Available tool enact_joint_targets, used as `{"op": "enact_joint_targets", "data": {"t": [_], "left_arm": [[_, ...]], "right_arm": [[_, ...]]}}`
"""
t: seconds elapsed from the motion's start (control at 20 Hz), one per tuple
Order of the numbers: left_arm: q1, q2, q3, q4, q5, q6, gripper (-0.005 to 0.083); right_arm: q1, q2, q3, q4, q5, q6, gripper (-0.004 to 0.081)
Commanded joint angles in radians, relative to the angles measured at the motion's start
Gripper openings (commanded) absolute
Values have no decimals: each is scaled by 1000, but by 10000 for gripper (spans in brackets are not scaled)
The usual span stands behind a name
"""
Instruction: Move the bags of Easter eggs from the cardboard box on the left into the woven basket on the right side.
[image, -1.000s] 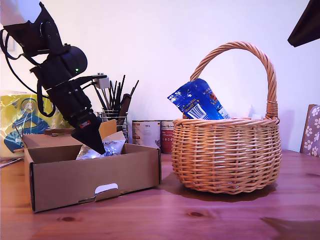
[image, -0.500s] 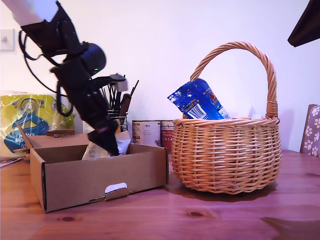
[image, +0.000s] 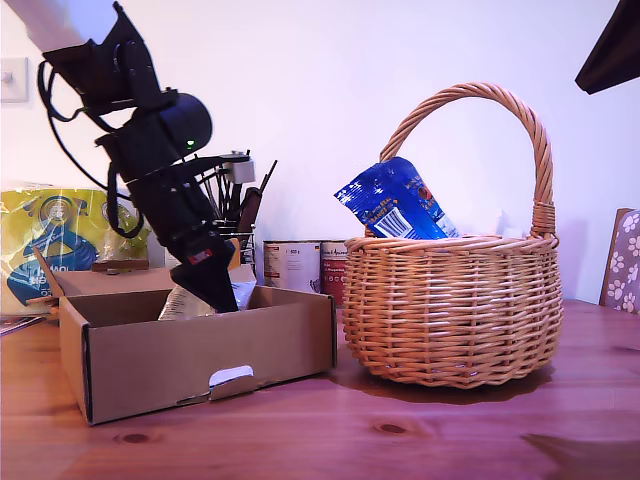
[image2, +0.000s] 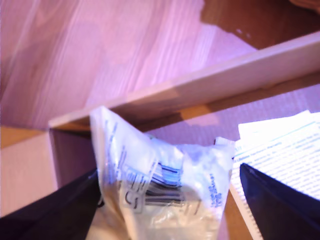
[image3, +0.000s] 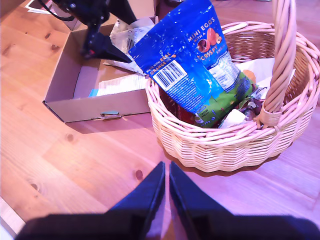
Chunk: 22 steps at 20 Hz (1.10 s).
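Note:
The cardboard box (image: 200, 350) (image3: 65, 85) stands at the exterior view's left. My first gripper (image: 222, 295) (image2: 167, 170) reaches down into it. A silvery-white bag of Easter eggs (image: 185, 300) (image2: 160, 180) (image3: 127, 32) sits crumpled between its two dark fingers, not gripped. The box's wall (image2: 200, 85) runs just beyond it. The woven basket (image: 450, 310) (image3: 225, 145) stands at the exterior view's right, and a shiny blue bag (image: 395, 205) (image3: 190, 65) pokes up out of it. My second gripper (image3: 166, 167) hangs shut and empty above the table in front of the basket.
A printed paper sheet (image2: 280, 145) (image3: 122, 85) lies on the box floor. Behind the box are tin cans (image: 295, 265), a wire holder of pens (image: 235, 210) and a yellow-and-blue plastic bag (image: 60, 240). A dark arm part (image: 610, 50) shows at the exterior view's top right.
The first arm swung toward the exterior view's right and the box slid that way with it. The silvery bag kept sticking up at the fingers. Basket and blue bag stayed put.

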Motion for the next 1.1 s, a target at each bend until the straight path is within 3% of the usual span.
{"op": "enact_joint_targets", "data": {"t": [0.0, 0.55, 0.65, 0.75, 0.85, 1.05], "left_arm": [[11, 53, -21, -3, 21, -11, 782], [20, 116, -21, -41, 66, -39, 753], [20, 108, -20, -34, 50, -61, 614], [20, 108, -20, -36, 31, -86, 390], [18, 105, -20, -47, 23, -89, 243], [17, 67, -20, -76, 22, -89, 217]], "right_arm": [[-4, 0, -18, 5, 0, -2, -5], [-4, 0, -18, 5, 0, -2, -5], [-4, 0, -18, 5, 0, -2, -5], [-4, 0, -18, 5, 0, -2, -5], [-4, 0, -18, 5, 0, -2, -5], [-4, 0, -18, 5, 0, -2, -5]]}}
